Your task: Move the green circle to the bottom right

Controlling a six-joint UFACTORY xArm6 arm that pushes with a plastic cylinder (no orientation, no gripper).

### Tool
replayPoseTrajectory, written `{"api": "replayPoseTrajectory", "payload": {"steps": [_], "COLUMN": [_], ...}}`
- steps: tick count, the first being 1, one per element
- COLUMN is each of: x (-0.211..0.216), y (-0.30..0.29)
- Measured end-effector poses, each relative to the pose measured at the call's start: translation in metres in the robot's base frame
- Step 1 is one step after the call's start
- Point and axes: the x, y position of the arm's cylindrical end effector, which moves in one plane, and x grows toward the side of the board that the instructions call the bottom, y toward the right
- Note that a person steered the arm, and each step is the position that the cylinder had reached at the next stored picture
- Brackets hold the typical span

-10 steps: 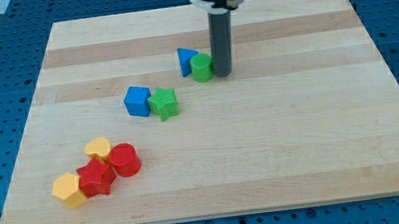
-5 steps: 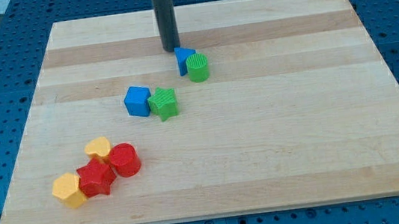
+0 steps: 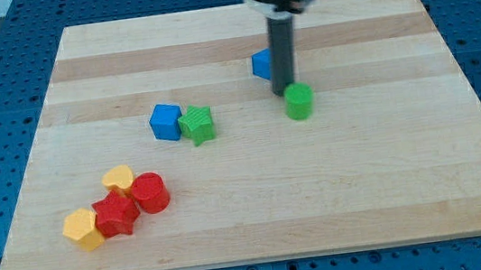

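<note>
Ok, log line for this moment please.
my tip: touching green circle on its upper-left | blue triangle: left of rod, partly hidden | green circle: mid-board, not yet bottom right

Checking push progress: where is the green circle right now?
The green circle sits right of the board's centre, touching my tip at its upper left, with the blue block beyond.

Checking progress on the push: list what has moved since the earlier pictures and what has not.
The green circle slid toward the view's right and slightly down. The blue triangle shifted right too. My tip now sits just upper-left of the circle. The blue cube, green star and red-yellow cluster stayed put.
</note>
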Motion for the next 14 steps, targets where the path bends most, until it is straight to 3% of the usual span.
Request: {"api": "replayPoseTrajectory", "payload": {"steps": [3,4,6,7,8,10,11,12,13,14], "x": [0.116,0.117,0.11,0.12,0.165,0.167,0.162,0.206,0.207,0.202], "y": [0.071,0.068,0.01,0.004,0.004,0.006,-0.02,-0.028,-0.016,0.077]}}
